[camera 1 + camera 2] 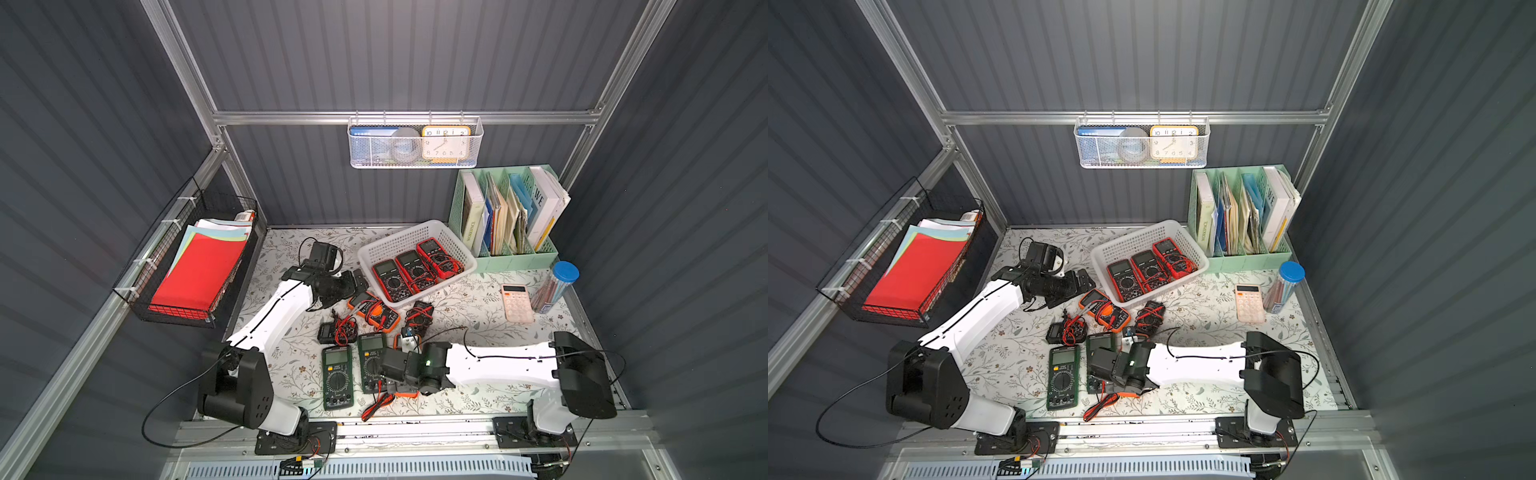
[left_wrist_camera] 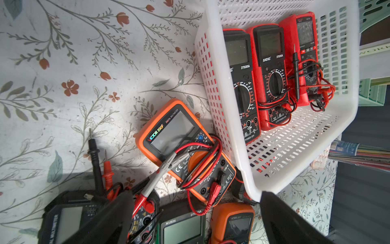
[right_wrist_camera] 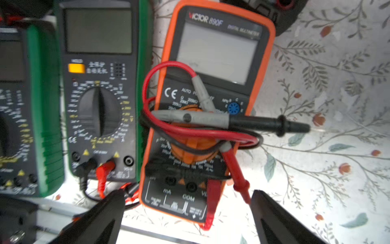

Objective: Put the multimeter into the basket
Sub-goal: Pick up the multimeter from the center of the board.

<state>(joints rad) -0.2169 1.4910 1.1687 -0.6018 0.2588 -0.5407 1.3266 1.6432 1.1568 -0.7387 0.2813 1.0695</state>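
Orange multimeter (image 3: pixel 223 88) lies face-up, leads coiled on it — white perforated basket (image 1: pixel 405 239) apart.

Left arm (image 1: pixel 274 316) stretches forward, right arm (image 1: pixel 503 361) reaches across low, both jaws spread wide.

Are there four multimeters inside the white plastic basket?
No, the basket holds only three red multimeters, lying side by side.

Orange multimeter (image 3: pixel 213 118), right wrist view, is showing "VICTOR 890F", "DIGITAL MULTIMETER", "CE", "mA", "COM". Second orange multimeter (image 2: pixel 185 147), beside basket (image 2: pixel 217 69), is showing the same brand line. In basket, end red meter (image 2: pixel 240 84) is reading "DT9205A", "POWER OFF". Middle red meter (image 2: pixel 271 74) is reading "ANENG". Book spine (image 1: pixel 471 232) is reading "WORKSPACE".
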